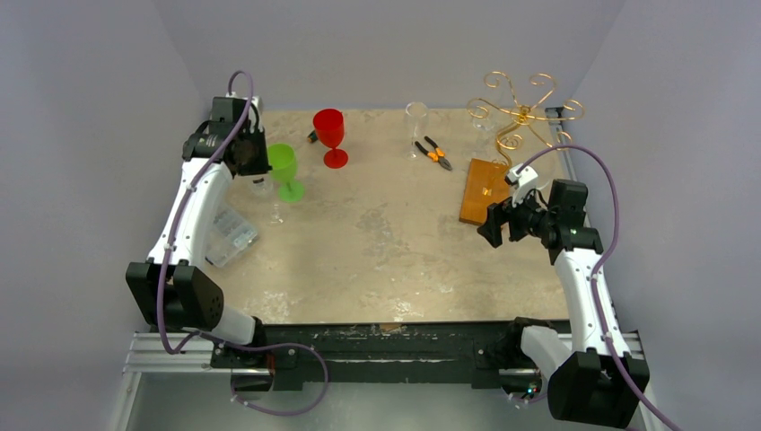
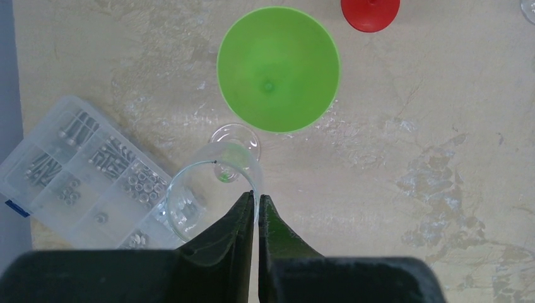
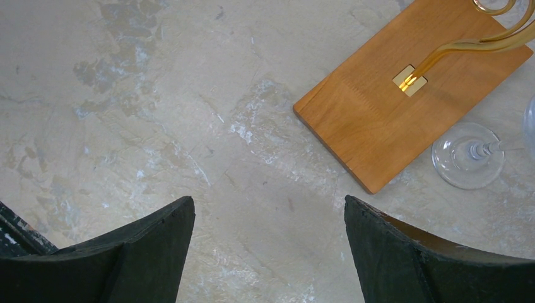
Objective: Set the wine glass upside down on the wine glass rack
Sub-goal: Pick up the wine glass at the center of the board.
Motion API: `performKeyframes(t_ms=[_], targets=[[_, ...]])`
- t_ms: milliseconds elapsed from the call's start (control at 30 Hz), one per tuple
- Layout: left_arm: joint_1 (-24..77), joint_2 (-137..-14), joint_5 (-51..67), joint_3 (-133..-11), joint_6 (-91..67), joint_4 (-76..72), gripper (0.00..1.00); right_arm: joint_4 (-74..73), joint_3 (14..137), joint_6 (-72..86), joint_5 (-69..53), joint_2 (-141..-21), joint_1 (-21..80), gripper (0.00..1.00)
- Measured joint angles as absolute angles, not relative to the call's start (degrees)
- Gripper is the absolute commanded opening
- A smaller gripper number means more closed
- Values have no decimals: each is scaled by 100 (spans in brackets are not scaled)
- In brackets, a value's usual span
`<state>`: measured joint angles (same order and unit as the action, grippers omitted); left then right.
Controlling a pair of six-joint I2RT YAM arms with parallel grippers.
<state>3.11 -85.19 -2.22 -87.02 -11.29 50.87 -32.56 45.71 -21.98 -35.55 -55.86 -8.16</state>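
Note:
My left gripper is shut on the rim of a clear wine glass, which stands upright with its foot below. In the top view this gripper is at the table's left, next to a green wine glass. I cannot tell whether the clear glass is off the table. The wine glass rack, gold wire on an orange-brown wooden base, stands at the far right. My right gripper is open and empty, just in front of that base.
The green glass and a red glass stand close behind the held glass. A clear screw box lies to its left. Another clear glass and orange-handled pliers are at the back middle. A clear glass foot sits beside the wooden base.

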Motion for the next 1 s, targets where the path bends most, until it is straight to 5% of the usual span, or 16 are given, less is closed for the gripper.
performKeyframes(t_ms=[500,633,1000], targets=[[384,-8527,-344,-8702,-1087,5301,10,-3256,4571,-2198,-3553,-5586,-816,85],[384,-8527,-349,-8705,-1087,5304,0,-3256,4571,-2198,-3553,-5586,-816,85],[395,-8523,-325,-8718,-1087,5349,0,-3256,4571,-2198,-3553,-5586,-816,85]])
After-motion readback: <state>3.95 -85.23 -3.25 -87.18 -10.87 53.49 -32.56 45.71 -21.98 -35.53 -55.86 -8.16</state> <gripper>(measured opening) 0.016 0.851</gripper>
